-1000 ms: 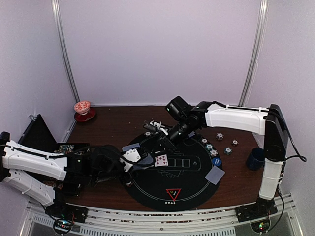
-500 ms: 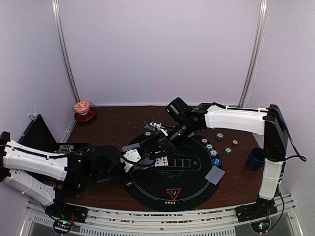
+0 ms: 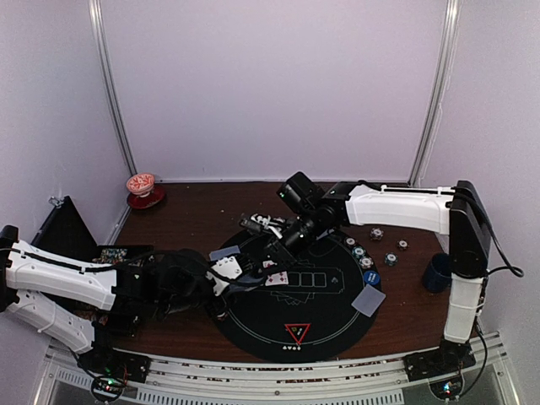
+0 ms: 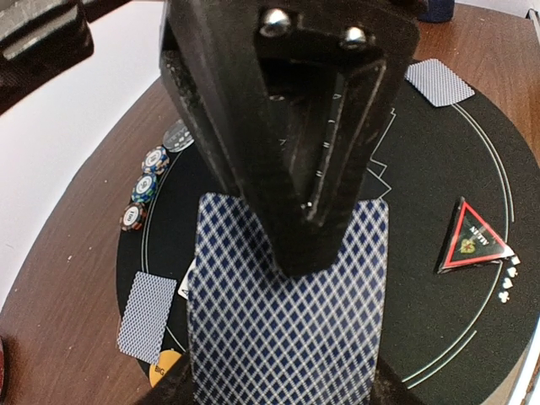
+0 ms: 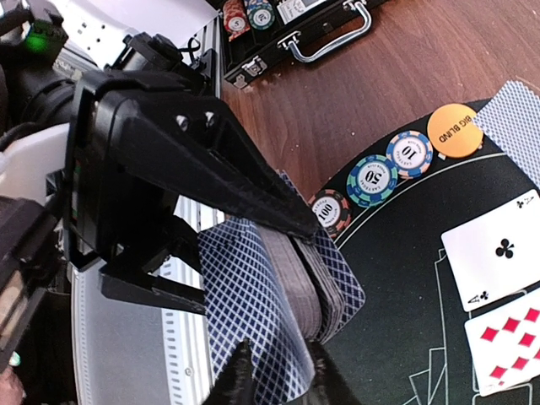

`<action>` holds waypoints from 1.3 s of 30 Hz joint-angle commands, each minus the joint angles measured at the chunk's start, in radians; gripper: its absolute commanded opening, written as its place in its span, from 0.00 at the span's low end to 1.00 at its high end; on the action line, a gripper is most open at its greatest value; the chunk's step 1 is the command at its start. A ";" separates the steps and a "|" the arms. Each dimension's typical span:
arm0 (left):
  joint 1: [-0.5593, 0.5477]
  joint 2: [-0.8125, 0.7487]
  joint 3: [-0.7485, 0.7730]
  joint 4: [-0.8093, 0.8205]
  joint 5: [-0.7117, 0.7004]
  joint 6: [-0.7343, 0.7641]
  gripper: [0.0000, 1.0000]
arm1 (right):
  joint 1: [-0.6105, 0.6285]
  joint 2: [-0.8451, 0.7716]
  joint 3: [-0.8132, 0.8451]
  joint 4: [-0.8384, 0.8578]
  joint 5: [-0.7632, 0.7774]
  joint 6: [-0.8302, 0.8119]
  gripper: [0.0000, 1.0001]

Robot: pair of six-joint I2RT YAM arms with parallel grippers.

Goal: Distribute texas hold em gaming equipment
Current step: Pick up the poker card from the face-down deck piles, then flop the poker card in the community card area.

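an open black case (image 5: 291, 38) at the table's (image 3: 186, 211) left edge holds striped chips (image 5: 236, 18). the dark mug (image 3: 437, 272) stands far right and the red-and-white cup (image 3: 141, 186) far back left; what they contain cannot be told.

the left gripper (image 4: 314, 253) has its jaws clenched on the deck of cards (image 4: 278, 337), one jaw at each side edge, the deck's long axis in line with it. the deck hangs over the left rim of the round black mat (image 4: 422, 295). its front card (image 5: 253, 337) splays off the stack, back outward. the right gripper (image 5: 278, 380) has its jaws slightly parted, tips at that card's lower edge, not pinching it.
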 commanded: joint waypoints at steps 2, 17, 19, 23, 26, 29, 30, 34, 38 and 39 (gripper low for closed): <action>0.003 0.001 0.018 0.060 -0.012 0.002 0.54 | 0.010 0.014 0.009 0.003 0.031 0.002 0.09; 0.003 -0.005 0.018 0.059 -0.009 -0.001 0.53 | -0.141 -0.141 0.048 -0.139 0.155 -0.087 0.00; 0.003 -0.003 0.018 0.060 -0.009 0.000 0.54 | -0.155 -0.156 0.039 -0.180 0.171 -0.120 0.00; 0.003 0.003 0.018 0.061 -0.012 0.000 0.54 | -0.160 -0.218 -0.033 -0.179 0.242 -0.145 0.00; 0.003 0.005 0.020 0.063 -0.012 -0.001 0.54 | -0.160 -0.265 -0.097 -0.135 0.377 -0.136 0.00; 0.003 0.006 0.019 0.064 -0.016 -0.001 0.54 | -0.157 -0.300 -0.169 -0.057 0.623 -0.117 0.00; 0.003 0.008 0.019 0.065 -0.017 -0.001 0.54 | -0.155 -0.303 -0.184 -0.041 0.692 -0.122 0.00; 0.003 0.009 0.020 0.064 -0.022 0.000 0.54 | -0.132 -0.298 -0.221 0.007 0.914 -0.143 0.00; 0.003 0.004 0.018 0.063 -0.026 -0.001 0.54 | -0.069 -0.284 -0.250 0.058 1.104 -0.163 0.00; 0.003 0.002 0.018 0.063 -0.026 0.000 0.54 | -0.048 -0.275 -0.261 0.077 1.161 -0.172 0.00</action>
